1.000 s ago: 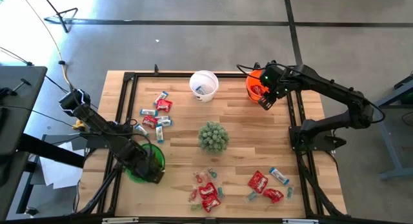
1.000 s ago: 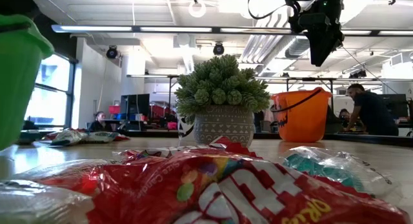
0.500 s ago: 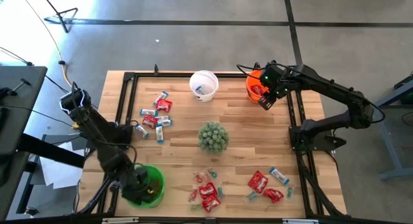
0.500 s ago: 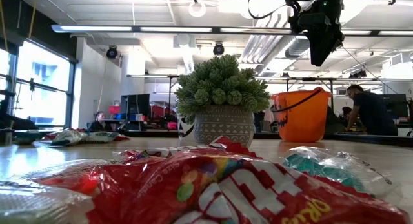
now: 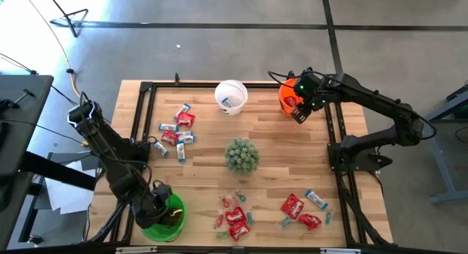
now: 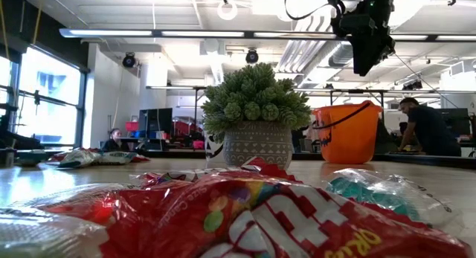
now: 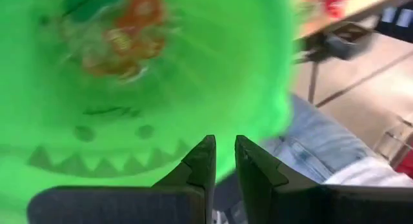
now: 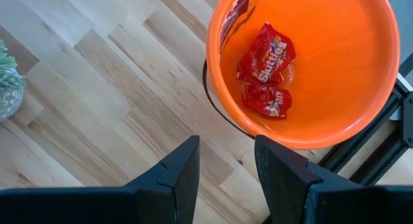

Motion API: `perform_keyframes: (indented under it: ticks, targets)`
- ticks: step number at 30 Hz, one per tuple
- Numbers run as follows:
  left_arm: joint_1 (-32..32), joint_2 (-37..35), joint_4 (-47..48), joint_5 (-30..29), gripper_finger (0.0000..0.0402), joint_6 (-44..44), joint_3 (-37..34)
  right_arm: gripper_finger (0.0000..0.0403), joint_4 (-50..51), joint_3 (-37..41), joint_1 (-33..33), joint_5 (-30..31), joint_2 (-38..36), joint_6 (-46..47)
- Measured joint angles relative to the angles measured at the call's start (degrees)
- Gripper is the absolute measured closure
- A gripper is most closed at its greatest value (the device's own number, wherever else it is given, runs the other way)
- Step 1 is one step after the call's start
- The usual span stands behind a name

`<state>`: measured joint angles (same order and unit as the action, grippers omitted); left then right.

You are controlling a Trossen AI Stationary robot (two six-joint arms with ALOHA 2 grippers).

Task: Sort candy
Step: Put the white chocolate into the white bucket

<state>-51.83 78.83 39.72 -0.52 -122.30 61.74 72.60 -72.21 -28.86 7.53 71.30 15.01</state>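
Movement over the last second was pretty much all on the left: the left hand [image 5: 155,208] had dragged the green bucket [image 5: 170,219] from the middle of the surface's left side down to the front-left corner, so it looked more like tidying the bin's spot than sorting anything. Its fingers were nearly shut, pinched on the bucket's rim, with a few small pieces sitting blurry inside it. The right hand [image 5: 300,115] hadn't budged, hovering just beside the orange bucket [image 5: 289,95] with fingers apart and nothing between them; two red packets [image 8: 264,72] already lay in that bucket. Plenty of candy [image 5: 235,217] was still loose: one bunch near the front edge close to the green bucket, another [image 5: 178,129] at the left rear, both well apart from the right hand.
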Motion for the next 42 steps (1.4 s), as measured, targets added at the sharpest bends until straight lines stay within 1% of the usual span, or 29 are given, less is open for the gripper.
perform_keyframes:
  ticks: [3, 7, 9, 11, 14, 17, 22, 27, 32, 35, 39, 42]
  targets:
    - [1.2, 0.0, 4.7, -4.0, 0.0358, 4.4, 3.7, 0.0258, 0.0, 0.0, 0.0, -0.7, 0.0, 0.2]
    - [4.0, 0.0, 13.8, -11.1, 0.0358, 10.9, 8.4, 0.0258, 0.0, 0.0, 0.0, -0.8, 0.0, 0.2]
    - [5.9, 0.0, 18.7, -13.5, 0.0358, 14.3, 10.1, 0.0258, 0.0, 0.0, 0.0, -0.8, 0.0, 0.2]
    - [8.0, 0.0, 22.9, -14.8, 0.0358, 17.5, 11.0, 0.0258, 0.0, 0.0, 0.0, -0.9, 0.0, 0.2]
    - [11.4, 0.0, 27.9, -15.1, 0.0358, 22.7, 11.2, 0.0258, 0.0, 0.0, 0.0, -1.0, 0.0, 0.2]
    - [15.1, 0.0, 32.7, -15.8, 0.0358, 29.5, 11.2, 0.0258, 0.0, 0.0, 0.0, -1.0, 0.0, 0.2]
    - [22.6, 0.0, 37.8, -21.4, 0.0358, 41.4, 11.2, 0.0258, 0.0, 0.0, 0.0, -1.0, 0.0, 0.2]
    - [30.8, 0.0, 38.0, -21.8, 0.0358, 56.5, 10.7, 0.0258, 0.0, 0.0, 0.0, -1.0, 0.0, 0.2]
    - [40.0, 0.0, 37.3, -21.7, 0.0358, 70.1, 6.9, 0.0258, 0.0, 0.0, 0.0, -0.9, 0.0, 0.2]
    - [45.7, 0.0, 34.6, -21.3, 0.0358, 77.4, 4.2, 0.0258, 0.0, 0.0, 0.0, -0.9, 0.0, 0.2]
    - [52.5, 0.0, 29.7, -18.3, 0.0357, 85.9, 1.0, 0.0258, 0.0, 0.0, 0.0, -0.9, 0.0, 1.7]
    - [56.1, 0.0, 27.0, -16.2, 0.0357, 90.1, -1.1, 0.0258, 0.0, 0.0, 0.0, -0.9, 0.0, 2.9]
